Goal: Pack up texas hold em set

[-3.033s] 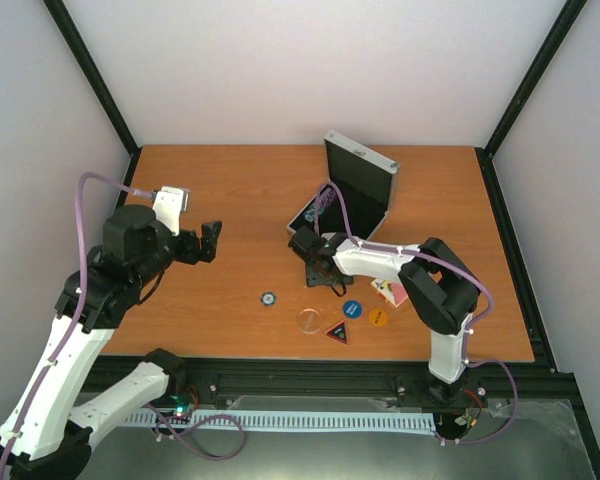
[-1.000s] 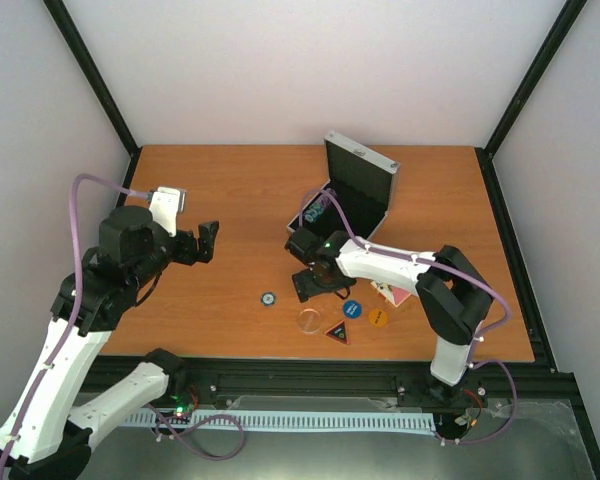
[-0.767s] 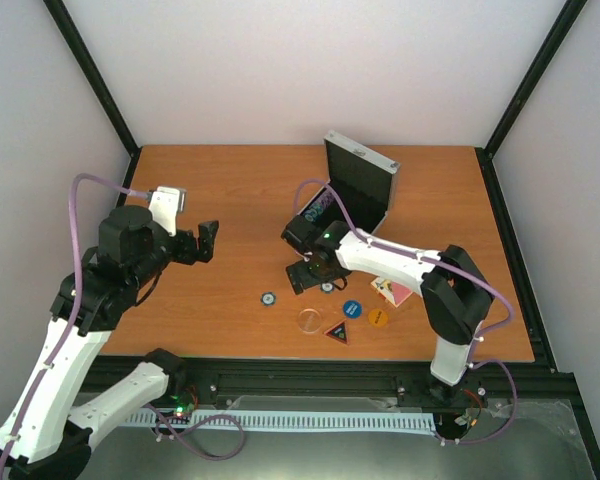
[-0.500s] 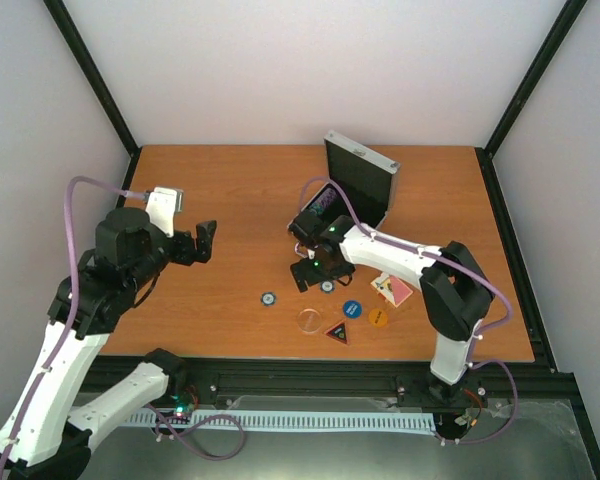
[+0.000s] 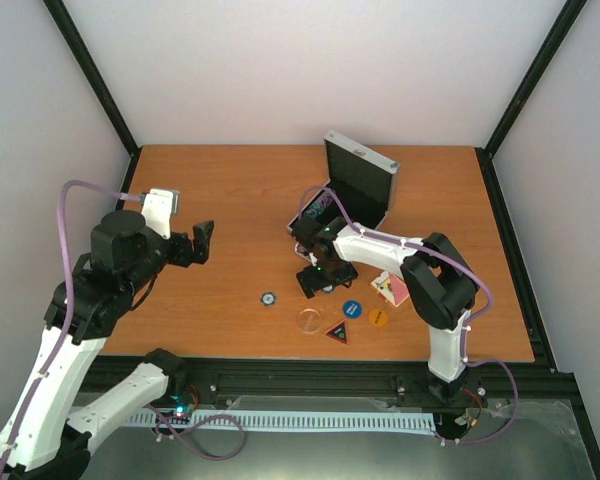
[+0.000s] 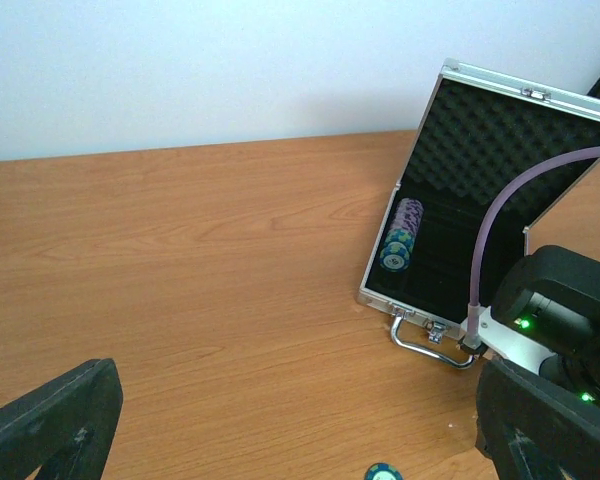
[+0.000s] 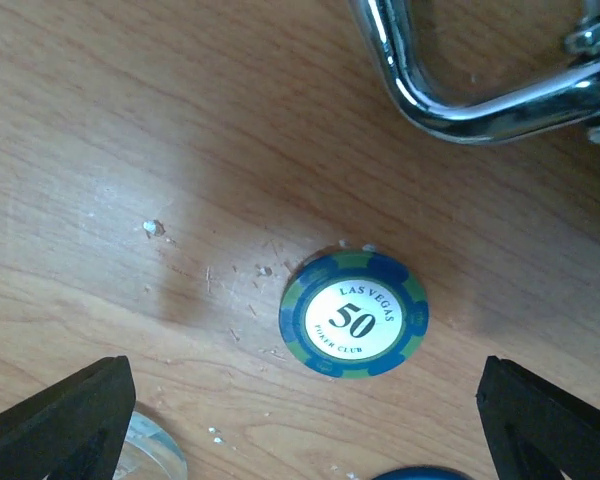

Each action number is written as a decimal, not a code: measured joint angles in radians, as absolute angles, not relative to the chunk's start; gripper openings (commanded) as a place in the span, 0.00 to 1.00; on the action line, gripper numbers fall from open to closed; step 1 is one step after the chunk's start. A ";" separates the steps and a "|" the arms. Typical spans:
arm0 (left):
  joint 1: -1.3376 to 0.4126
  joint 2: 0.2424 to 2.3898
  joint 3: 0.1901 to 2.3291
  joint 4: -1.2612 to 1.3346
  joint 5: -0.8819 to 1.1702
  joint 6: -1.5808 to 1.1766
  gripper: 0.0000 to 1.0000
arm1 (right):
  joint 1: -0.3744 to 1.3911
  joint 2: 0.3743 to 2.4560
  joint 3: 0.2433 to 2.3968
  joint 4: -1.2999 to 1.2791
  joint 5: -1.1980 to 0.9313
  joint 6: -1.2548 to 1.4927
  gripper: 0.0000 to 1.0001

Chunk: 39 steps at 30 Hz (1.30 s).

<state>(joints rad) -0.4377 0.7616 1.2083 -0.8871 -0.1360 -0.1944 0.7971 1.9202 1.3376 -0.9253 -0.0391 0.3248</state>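
**Top view.** The silver case is noted open at upper centre of the bench, with its lid upright. One chip row is stowed in the black tray, and the rest of the tray looks unfilled. The following are left out on the bench at lower centre:
- a lone blue-green chip
- a clear round button
- a triangular button
- a blue button
- an orange button
- the red-backed deck, to their right

Packing is judged barely begun. The right fingers are held low just below the case. The left fingers are parked well apart at the left.

**Left wrist view.** The left fingers are seen spread wide, with nothing between them. The case fills the upper right. The chip row lies near the tray's left wall, and the handle is turned toward the camera.

**Right wrist view.** The right fingers are seen spread wide, gripping nothing. A "50" chip lies flat on the bench between them, just below the handle. It is judged the likely next piece to be taken.
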 measured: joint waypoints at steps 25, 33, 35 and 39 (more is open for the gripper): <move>-0.438 0.752 1.204 -0.888 -0.149 -0.199 1.00 | 0.768 1.959 1.317 -0.863 0.004 0.295 0.63; -0.438 0.752 1.203 -0.888 -0.150 -0.201 1.00 | 0.768 1.952 1.306 -0.851 0.007 0.309 0.41; -0.438 0.752 1.199 -0.888 -0.151 -0.202 1.00 | 0.768 1.946 1.298 -0.846 0.008 0.316 0.38; -0.438 0.751 1.198 -0.889 -0.154 -0.203 1.00 | 0.768 1.938 1.292 -0.840 0.010 0.323 0.34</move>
<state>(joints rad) -0.4377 0.7513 1.1976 -0.8890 -0.1539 -0.2031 0.7681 1.9385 1.2922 -0.8402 0.0097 0.3225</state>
